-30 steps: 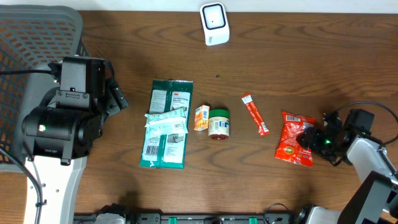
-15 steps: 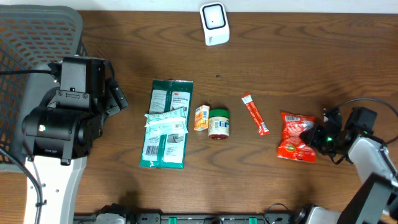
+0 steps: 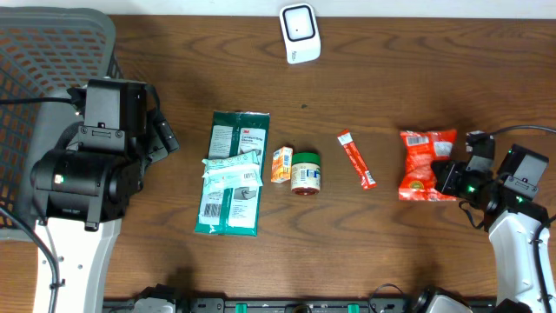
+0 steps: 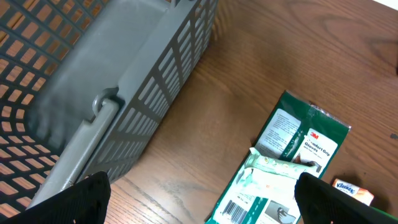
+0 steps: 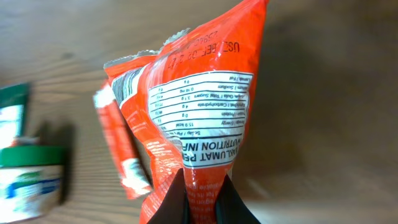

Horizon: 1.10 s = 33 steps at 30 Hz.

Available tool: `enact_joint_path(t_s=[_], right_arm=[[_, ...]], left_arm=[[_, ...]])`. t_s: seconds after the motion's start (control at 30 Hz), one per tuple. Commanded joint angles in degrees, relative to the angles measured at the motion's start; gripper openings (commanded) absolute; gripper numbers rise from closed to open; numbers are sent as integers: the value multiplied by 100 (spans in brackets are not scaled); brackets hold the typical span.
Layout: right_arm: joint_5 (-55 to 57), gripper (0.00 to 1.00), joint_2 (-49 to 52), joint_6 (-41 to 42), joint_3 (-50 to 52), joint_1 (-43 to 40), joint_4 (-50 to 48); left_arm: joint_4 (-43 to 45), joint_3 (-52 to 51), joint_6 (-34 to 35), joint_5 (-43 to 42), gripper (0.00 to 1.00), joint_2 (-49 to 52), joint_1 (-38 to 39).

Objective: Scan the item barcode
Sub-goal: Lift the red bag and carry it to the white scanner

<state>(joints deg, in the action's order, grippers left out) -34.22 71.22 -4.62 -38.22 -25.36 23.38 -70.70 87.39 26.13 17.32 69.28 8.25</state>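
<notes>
At the right side of the overhead view, the right claw (image 3: pixel 450 176) had closed within the last second. It was now pinching the lower right edge of the snack bag (image 3: pixel 426 164). A moment earlier the bag lay lower in the frame and tilted; it now sat higher and further right, squarer to the picture, so we judged it had been drawn along with the claw. The scanner (image 3: pixel 300 33) stood at the top centre of the desk (image 3: pixel 391 78), well apart from the bag. The wipes pack (image 3: pixel 233 172), small box (image 3: pixel 281 163), jar (image 3: pixel 305 171) and stick sachet (image 3: pixel 356 159) had not shifted. The basket (image 3: pixel 52 43) filled the upper left corner.

Through the left wrist camera, the left claw (image 4: pixel 202 193) stayed spread wide over the desk with nothing between its fingers. The basket wall ran across the upper left and the wipes pack lay at the lower right.

Through the right wrist camera, the claw's fingers were pressed together on the bag's right edge. The bag rose from them up the middle of the frame, its nutrition panel facing us. We could not make out a barcode on that face. With the grip made, we judged the pick done. Carrying the bag to the scanner and turning its code toward the window remained.
</notes>
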Motion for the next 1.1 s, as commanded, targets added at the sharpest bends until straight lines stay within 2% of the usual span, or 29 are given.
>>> enact_joint_path(t_s=[0.0, 0.27, 0.5, 0.67, 0.87, 0.97, 1.07], right_arm=[[-1285, 1, -74, -319, -127, 175, -111], [-1207, 1, -72, -321, -284, 1069, 48], [199, 1, -66, -319, -1314, 1882, 1204], [1445, 1, 282, -155, -2990, 2297, 2671], [1950, 1, 1368, -179, -5506, 2570, 4564], [2129, 1, 1810, -188, -6408, 2726, 4883], [1873, 1, 1908, -133, -6695, 2841, 4649]], left_arm=[[-22, 22, 11, 122, 95, -4, -26], [-22, 22, 11, 120, 95, -4, -26], [-22, 22, 11, 122, 95, -4, -26], [-22, 22, 11, 122, 95, -4, -26], [-22, 22, 11, 122, 95, -4, -26], [-22, 22, 11, 122, 95, -4, -26], [-22, 22, 11, 120, 95, -4, -26]])
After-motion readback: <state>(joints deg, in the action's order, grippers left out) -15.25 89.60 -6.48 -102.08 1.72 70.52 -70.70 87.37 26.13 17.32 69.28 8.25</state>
